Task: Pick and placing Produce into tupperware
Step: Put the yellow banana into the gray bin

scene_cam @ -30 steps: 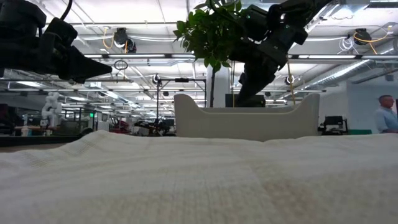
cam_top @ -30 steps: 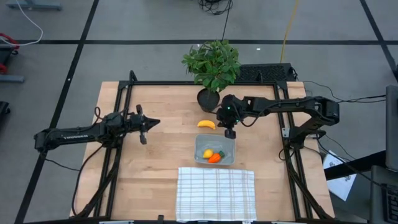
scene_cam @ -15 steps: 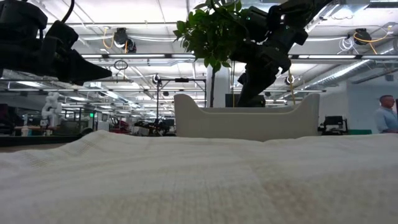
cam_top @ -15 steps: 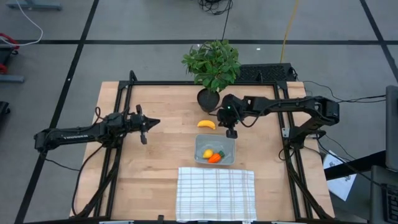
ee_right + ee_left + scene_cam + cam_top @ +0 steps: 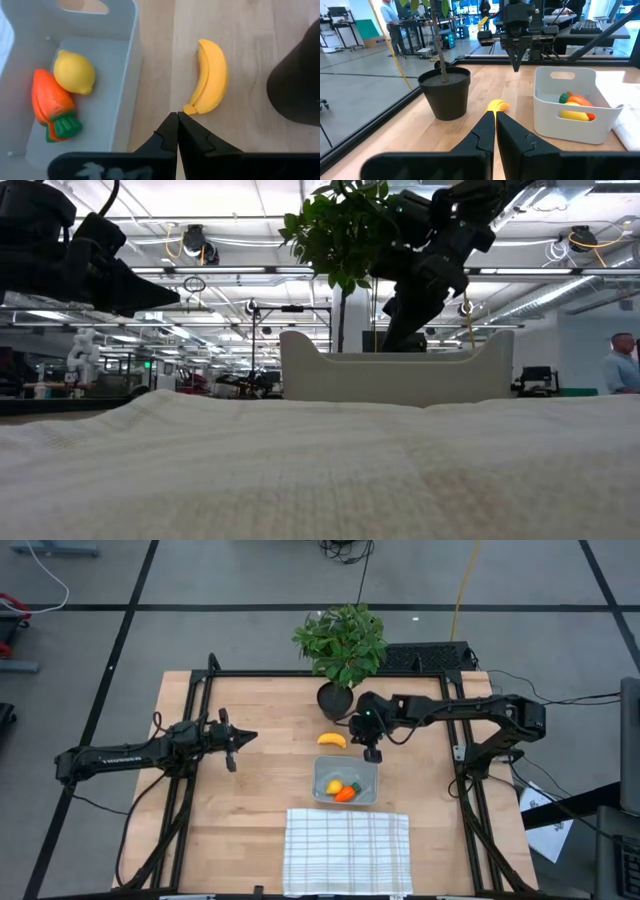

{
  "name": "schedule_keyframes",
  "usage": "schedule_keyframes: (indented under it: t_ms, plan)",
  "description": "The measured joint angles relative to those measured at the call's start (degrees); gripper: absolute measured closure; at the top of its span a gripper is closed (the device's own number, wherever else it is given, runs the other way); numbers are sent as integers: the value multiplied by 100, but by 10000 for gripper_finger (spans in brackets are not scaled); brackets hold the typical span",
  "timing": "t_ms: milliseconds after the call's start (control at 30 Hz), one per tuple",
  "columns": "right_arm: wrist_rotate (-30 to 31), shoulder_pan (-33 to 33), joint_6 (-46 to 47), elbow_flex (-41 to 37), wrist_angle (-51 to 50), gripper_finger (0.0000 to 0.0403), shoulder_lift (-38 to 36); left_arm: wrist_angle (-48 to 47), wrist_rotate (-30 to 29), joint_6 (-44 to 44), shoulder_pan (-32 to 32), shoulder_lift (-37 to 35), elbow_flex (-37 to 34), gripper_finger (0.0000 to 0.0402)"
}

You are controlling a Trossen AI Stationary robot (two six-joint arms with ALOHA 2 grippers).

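Observation:
The yellow banana [image 5: 332, 740] lies on the wood beside the tupperware [image 5: 362, 767], a small pale bin with handle cut-outs. Inside it rest the lemon [image 5: 74, 72] and the orange carrot [image 5: 52, 107] with its green top. My right gripper [image 5: 371, 753] is shut and points down. It hangs over the table between the banana [image 5: 210, 77] and the bin's far wall [image 5: 132, 65] and touches neither. The left wrist view shows the right gripper [image 5: 516, 64] above the wood. My left gripper [image 5: 240, 738] is shut, level, far to the banana's left.
A potted plant [image 5: 340, 640] stands in a black pot [image 5: 335, 700] just beyond the banana and close to my right gripper. A white checked cloth [image 5: 348, 851] lies at the near edge, just in front of the bin. Bare wood stretches between my left gripper and the banana.

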Motion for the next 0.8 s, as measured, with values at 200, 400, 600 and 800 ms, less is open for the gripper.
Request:
schedule_keyframes:
  t_ms: [200, 400, 600, 800]
  plan:
    - [-8, 17, 146, 0, 46, 403, 0, 0, 1, -2, -2, 0, 1, 380]
    - [-10, 17, 157, -1, 186, 403, 0, -1, 0, 66, -1, 1, 1, 380]
    - [8, 92, -83, 0, 179, 403, 0, 59, -2, 486, -2, 2, -1, 380]
    - [473, 209, -208, -2, 497, 403, 37, 72, -3, 670, 0, 2, 0, 380]
